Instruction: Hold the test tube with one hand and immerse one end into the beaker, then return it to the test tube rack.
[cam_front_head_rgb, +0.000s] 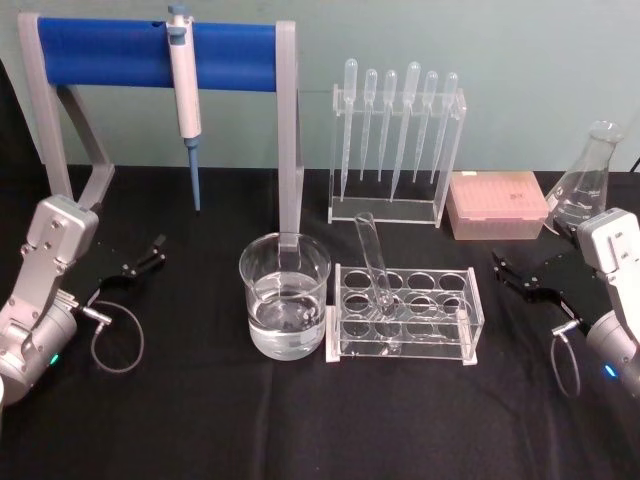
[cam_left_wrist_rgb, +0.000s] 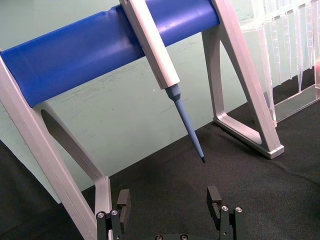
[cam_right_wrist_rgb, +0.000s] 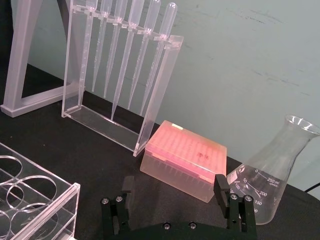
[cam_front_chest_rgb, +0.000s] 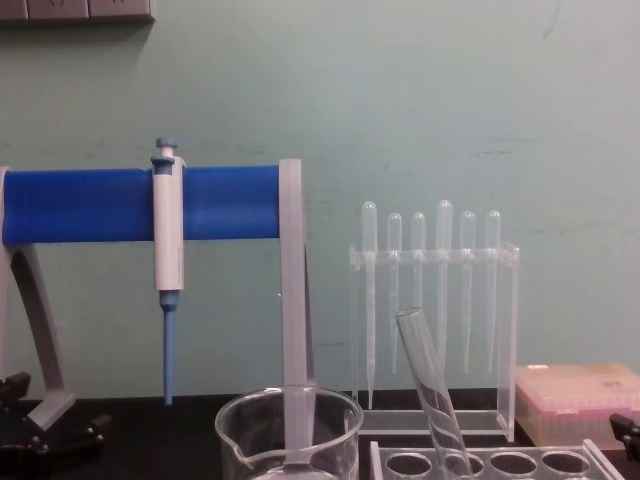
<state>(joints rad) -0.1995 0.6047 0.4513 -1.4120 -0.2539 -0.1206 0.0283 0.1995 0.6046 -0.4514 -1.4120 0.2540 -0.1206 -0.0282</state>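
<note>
While test tube (cam_front_head_rgb: 372, 255) leans racked, left gripper (cam_front_head_rgb: 156, 251), right gripper (cam_front_head_rgb: 500, 268) distant.

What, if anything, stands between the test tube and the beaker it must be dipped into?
Nothing visible. The test tube leans in its rack; the beaker stands just left of the rack, its mouth uncovered. The left tool and right tool rest open, out to either side.

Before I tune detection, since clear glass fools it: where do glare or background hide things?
Head view: the test tube merges with the clear rack low down; highlights ring the beaker rim; the open left tool and right tool nearly vanish on the black cloth. Chest view: the test tube stands out against the pale wall; the stand post shows through the beaker.
</note>
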